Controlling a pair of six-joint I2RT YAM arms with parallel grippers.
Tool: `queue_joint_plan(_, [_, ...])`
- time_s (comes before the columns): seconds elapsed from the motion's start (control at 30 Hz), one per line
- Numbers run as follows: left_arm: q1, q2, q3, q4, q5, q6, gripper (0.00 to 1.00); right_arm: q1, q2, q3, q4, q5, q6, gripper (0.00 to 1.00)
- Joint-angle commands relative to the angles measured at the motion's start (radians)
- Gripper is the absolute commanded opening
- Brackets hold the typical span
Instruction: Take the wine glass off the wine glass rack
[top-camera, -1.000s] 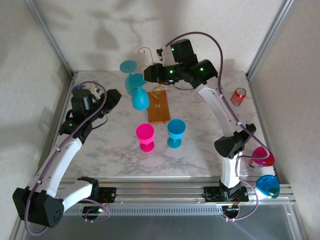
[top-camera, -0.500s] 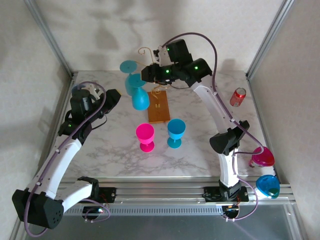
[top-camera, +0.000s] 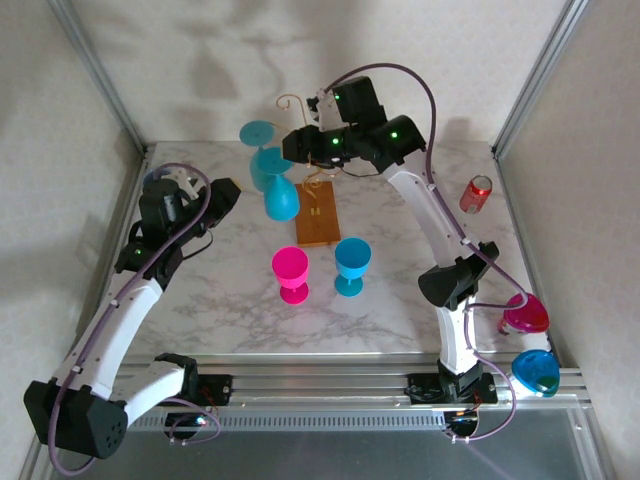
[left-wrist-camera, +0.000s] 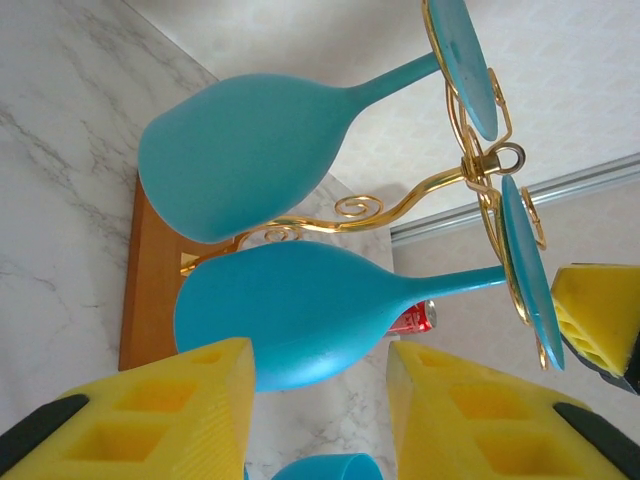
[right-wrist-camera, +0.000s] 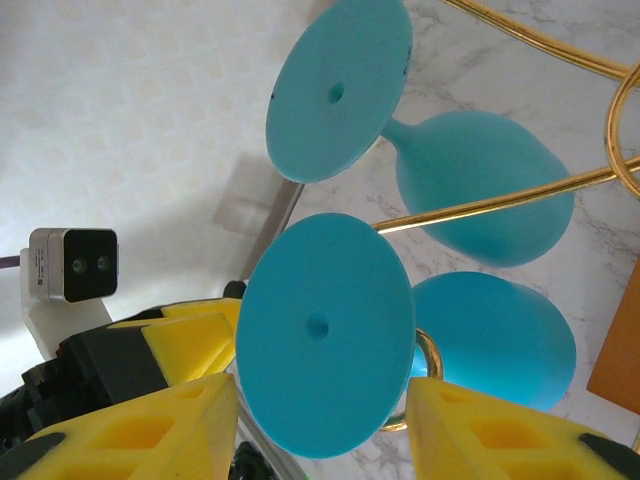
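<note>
1. A gold wire wine glass rack (top-camera: 318, 222) on a wooden base stands at the back middle of a marble table (top-camera: 400, 300).
2. Two teal wine glasses hang upside down on the rack's left side: the nearer wine glass (top-camera: 280, 200) and a second glass (top-camera: 262, 160) behind it.
3. The left gripper (left-wrist-camera: 320, 372) is level with the nearer glass's bowl, just left of it. Its yellow fingers are spread and hold nothing.
4. The right gripper (right-wrist-camera: 322, 395) sits at the top of the rack. Its fingers are spread, with that glass's round foot just beyond their tips and nothing clamped.
5. A pink cup (top-camera: 291, 272) and a blue cup (top-camera: 352, 265) stand in front of the rack, and a red can (top-camera: 476, 193) stands to its right.
</note>
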Motion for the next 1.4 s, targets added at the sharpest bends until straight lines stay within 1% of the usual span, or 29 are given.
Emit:
queue_joint_plan(0.0, [0.013,-0.022,0.009,0.003,0.002,0.022,0.39,0.012,0.025,0.036,-0.022,-0.006,0.003,0.48])
queue_joint_plan(0.4, [0.016,-0.029,0.001,0.003,0.002,0.02,0.39,0.017,0.034,0.039,-0.035,-0.004,0.001,0.48])
queue_joint_plan(0.8, [0.021,-0.034,-0.005,0.002,0.004,0.02,0.39,0.019,0.036,0.041,-0.001,-0.067,0.048,0.48])
queue_joint_plan(0.97, [0.024,-0.039,-0.007,-0.001,0.004,0.021,0.39,0.019,0.034,0.041,0.006,-0.069,0.061,0.48])
queue_joint_plan(1.27, [0.026,-0.038,-0.005,0.0,0.009,0.022,0.39,0.013,0.029,0.046,-0.056,0.029,0.056,0.48])
queue_joint_plan(1.37, [0.028,-0.038,-0.004,0.004,0.013,0.021,0.39,0.009,0.031,0.048,-0.06,0.045,0.063,0.48])
